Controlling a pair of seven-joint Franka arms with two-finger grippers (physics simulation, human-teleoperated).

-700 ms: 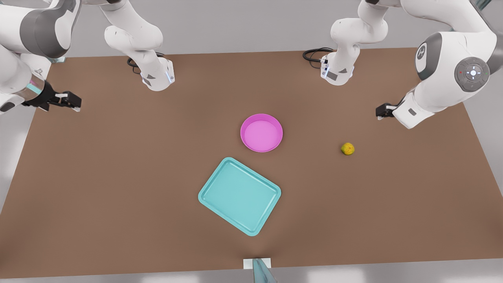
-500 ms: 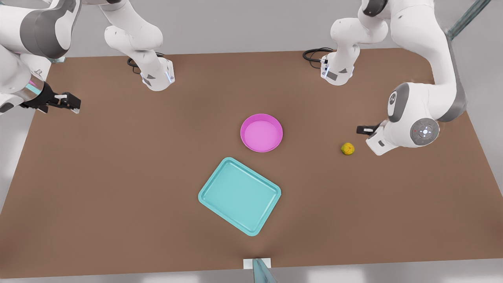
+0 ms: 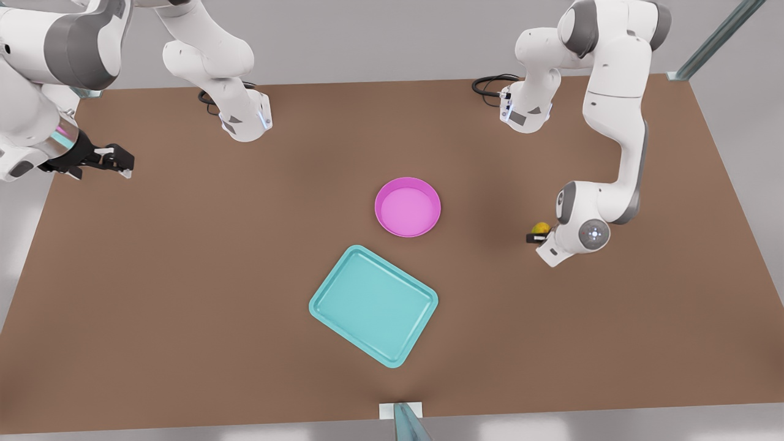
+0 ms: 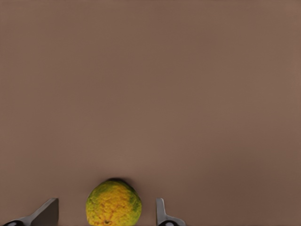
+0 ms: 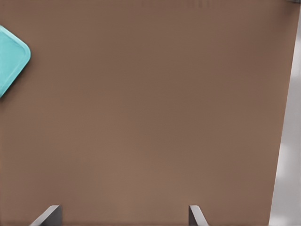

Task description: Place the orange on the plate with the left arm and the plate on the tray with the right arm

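Change since earlier frame: I see the left gripper (image 3: 535,236) has come down from beside the orange (image 3: 540,228) to sit right at it, at the front view's right; the arm above it has folded lower.
Right gripper change: the right gripper (image 3: 119,162) has edged slightly inward at the front view's far left; I log this arm as waiting.
Unchanged: plate (image 3: 407,206), tray (image 3: 373,305) and orange lie where they lay before.
Left gripper: spread wide, one fingertip (image 4: 44,214) on each side of the orange (image 4: 113,204), gaps on both sides, no contact that I can see.
Right gripper fingers: spread, fingertips (image 5: 47,216) over bare table (image 5: 150,117).
Orange: resting on the table (image 3: 184,275), well apart from the plate.
Plate: mid-table, just beyond the tray's far corner, not touching it.
Tray: lies skewed to the table edges, nearer the camera than the plate.
Left wrist view adds: the orange's mottled skin and its clearance between the fingers, which the front view hides behind the wrist.
Right wrist view adds: one tray corner (image 5: 11,63) and the table's edge.
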